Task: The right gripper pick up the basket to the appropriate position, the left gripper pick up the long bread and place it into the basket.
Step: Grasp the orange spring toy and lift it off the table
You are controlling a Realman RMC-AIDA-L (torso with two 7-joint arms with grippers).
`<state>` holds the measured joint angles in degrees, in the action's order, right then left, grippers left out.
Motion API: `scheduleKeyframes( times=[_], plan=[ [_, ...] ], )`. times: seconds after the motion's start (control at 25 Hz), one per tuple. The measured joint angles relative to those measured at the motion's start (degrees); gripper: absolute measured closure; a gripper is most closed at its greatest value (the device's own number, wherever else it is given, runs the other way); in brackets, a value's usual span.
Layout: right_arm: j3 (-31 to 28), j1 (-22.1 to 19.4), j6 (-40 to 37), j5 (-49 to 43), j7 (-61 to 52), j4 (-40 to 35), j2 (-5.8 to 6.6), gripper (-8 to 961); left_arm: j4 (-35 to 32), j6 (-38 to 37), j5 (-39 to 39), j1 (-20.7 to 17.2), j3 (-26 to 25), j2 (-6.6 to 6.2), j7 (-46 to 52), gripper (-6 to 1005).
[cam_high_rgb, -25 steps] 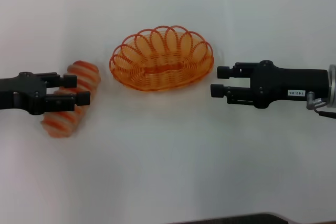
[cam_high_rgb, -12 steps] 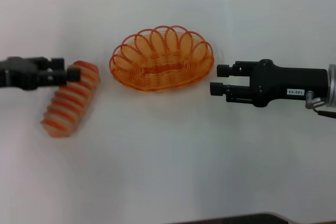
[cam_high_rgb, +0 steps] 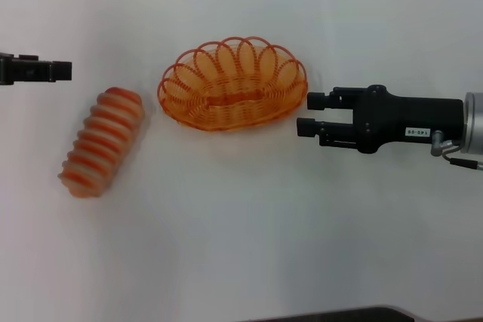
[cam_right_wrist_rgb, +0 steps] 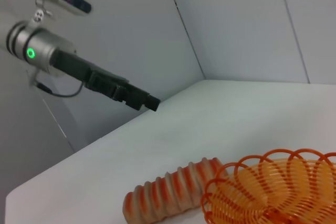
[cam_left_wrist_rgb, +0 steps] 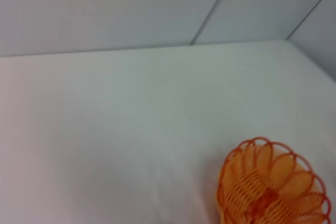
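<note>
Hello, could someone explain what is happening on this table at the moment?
Nothing is held. The right gripper is open, level with the basket and just beside its right end, not touching. The long bread lies on the table left of the basket. The left gripper is clear of the bread, off to the left of its far end, near the frame's left edge.

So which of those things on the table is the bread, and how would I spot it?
Start at the white table and find the orange wire basket near its middle. The bread lies on the robot's left of the basket, apart from it and slanted. It is the only solid thing there: a ridged loaf with orange-red and cream stripes, not see-through wire.
</note>
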<state>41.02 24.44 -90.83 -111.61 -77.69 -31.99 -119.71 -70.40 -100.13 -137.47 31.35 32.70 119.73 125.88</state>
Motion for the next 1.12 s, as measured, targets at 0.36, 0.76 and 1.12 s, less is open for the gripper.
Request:
scheduleKeyframes(
  times=[0.36, 0.76, 1.12],
  plan=[
    [-0.17, 0.45, 1.26, 0.38, 0.35, 0.14, 0.05, 327, -12.4, 6.21, -12.26, -2.15, 25.32, 4.46, 16.04, 207],
    [-0.4, 0.47, 2.1, 0.58, 0.25, 0.11, 0.09, 327, -6.46, 15.91, -18.31, -1.17, 38.34, 4.66, 24.52, 208],
    [-0.87, 1.32, 2.62, 0.61, -0.15, 0.17, 0.09, 327, -1.17, 19.26, -18.68, -0.4, 40.49, 4.52, 24.49, 224]
  ],
)
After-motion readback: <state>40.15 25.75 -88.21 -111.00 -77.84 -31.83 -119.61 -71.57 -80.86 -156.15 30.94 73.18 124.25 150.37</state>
